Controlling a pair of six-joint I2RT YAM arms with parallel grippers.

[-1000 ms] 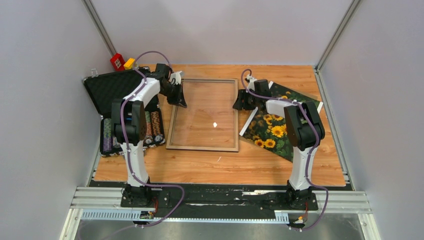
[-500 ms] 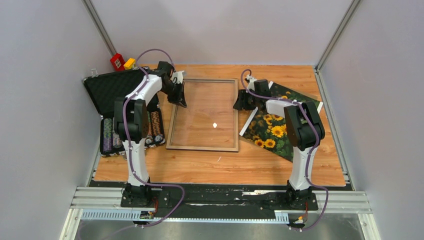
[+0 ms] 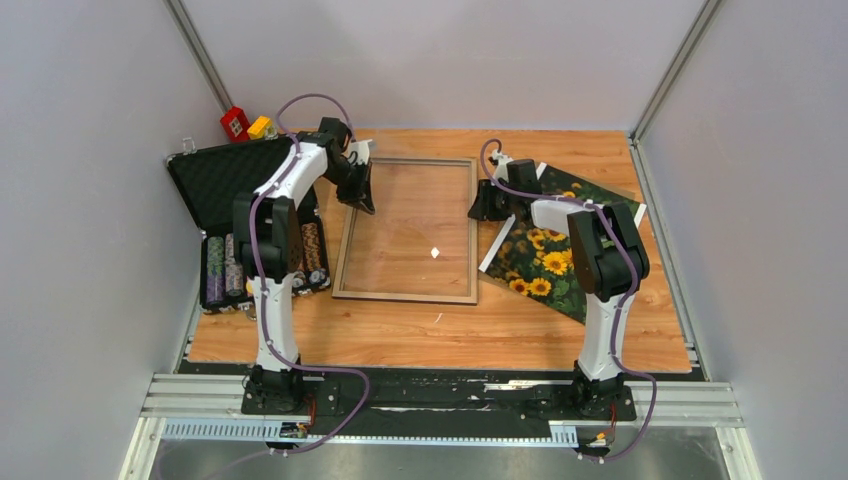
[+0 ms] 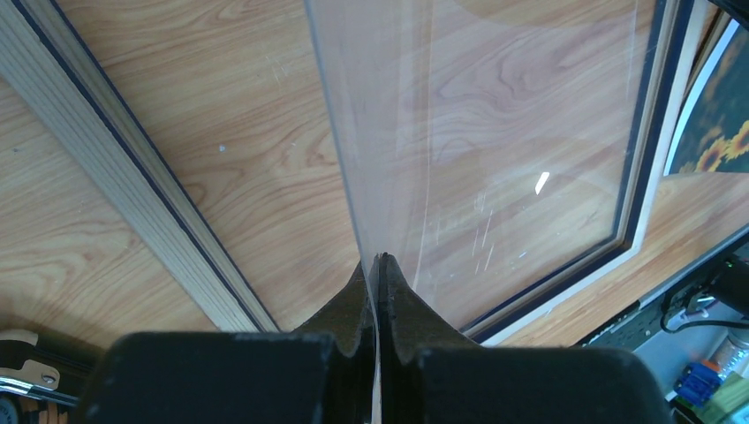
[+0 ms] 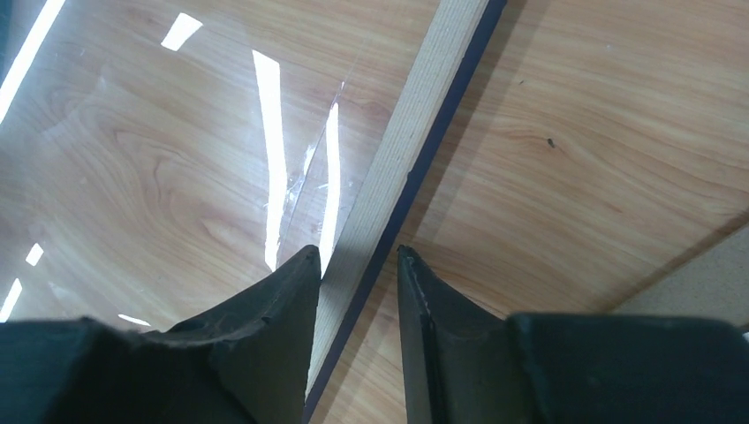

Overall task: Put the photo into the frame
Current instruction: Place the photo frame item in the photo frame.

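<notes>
Left end effector (image 4: pixel 378 261) is pinching the pane (image 4: pixel 495 132) free; right end effector (image 5: pixel 356 256), half-open, is straddling the frame (image 5: pixel 440 53), needing to clamp

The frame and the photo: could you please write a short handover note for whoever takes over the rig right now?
Left gripper: shut on the clear pane at its left edge, which looks raised off the frame.
Right gripper: open, jaws straddling the frame's right rail.
Things: frame flat on the table, tan side up; photo face up on the table to the frame's right, untouched.
Done: pane pinched, right rail bracketed.
Left: get the photo into the frame.
</notes>
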